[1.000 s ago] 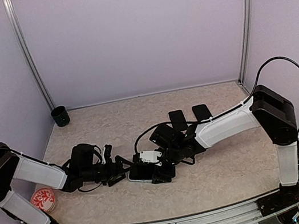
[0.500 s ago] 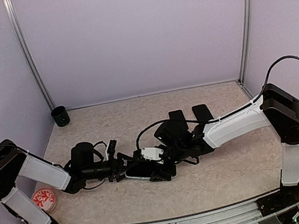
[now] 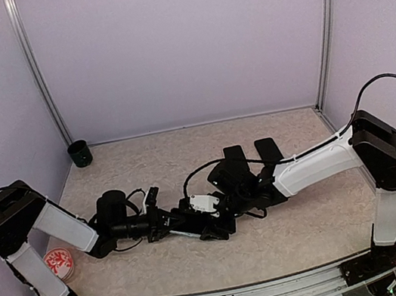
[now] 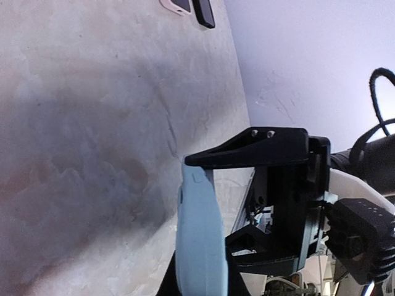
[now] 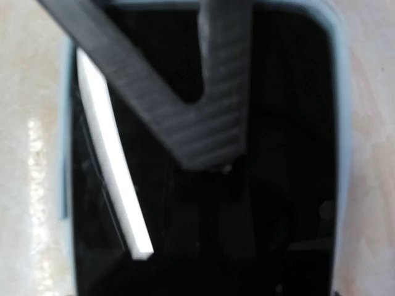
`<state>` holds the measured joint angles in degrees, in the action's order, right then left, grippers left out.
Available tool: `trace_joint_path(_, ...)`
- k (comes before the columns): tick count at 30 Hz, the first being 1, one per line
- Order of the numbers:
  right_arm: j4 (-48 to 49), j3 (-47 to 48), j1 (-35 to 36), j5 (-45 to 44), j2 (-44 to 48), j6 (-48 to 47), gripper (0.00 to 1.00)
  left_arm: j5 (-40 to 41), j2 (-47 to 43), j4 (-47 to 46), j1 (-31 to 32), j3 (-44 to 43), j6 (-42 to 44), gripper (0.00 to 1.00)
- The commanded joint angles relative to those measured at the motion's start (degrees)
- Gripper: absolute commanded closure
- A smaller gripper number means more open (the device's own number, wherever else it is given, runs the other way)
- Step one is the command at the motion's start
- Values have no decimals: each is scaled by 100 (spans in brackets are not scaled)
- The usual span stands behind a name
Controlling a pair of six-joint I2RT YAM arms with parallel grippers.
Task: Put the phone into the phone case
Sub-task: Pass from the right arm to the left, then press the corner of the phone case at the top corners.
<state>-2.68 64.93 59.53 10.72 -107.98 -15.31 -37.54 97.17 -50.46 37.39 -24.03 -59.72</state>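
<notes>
Our left gripper [image 3: 164,223] is pinched tight on the edge of the light blue phone case [image 4: 200,234] so it cannot slide. The black phone [image 5: 284,154] lies inside it, held above the table [image 3: 299,241]. Our right gripper [image 3: 211,221], fingers wide apart, seems to hold it by its sides.

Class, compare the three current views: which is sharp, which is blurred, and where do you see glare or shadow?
Top external: sharp and evenly lit, with soft shadows on the table. Left wrist: the phone case edge is out of focus up close, and a dark shadow falls across the table. Right wrist: too close and blurred; a white glare streak crosses the phone screen.
</notes>
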Motion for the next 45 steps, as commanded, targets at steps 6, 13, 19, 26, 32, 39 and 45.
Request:
trace_joint_path(6,679,-249,23,-421,642,434,1,-260,-100,-483,107,66,-50,100)
trace_joint_path(13,886,-911,-682,1043,1542,1776,1,-384,-462,-760,-6,137,-65,100)
trace_joint_path(19,2206,-1850,-1403,2914,2060,3277,1,-560,-934,-1482,-65,219,-278,100)
trace_joint_path(26,4303,-2652,-1597,3901,2413,4745,1,-675,-1602,-1854,-56,116,-444,100)
trace_joint_path(32,6086,-2818,-1621,4499,2018,5996,1,-746,-1986,-1932,-41,76,-422,100)
trace_joint_path(39,8789,-2558,-1620,5036,836,7959,5,-817,-1950,-2263,32,89,-588,100)
trace_joint_path(45,9154,-2353,-1590,4950,498,8254,15,-793,-1947,-2369,45,102,-633,100)
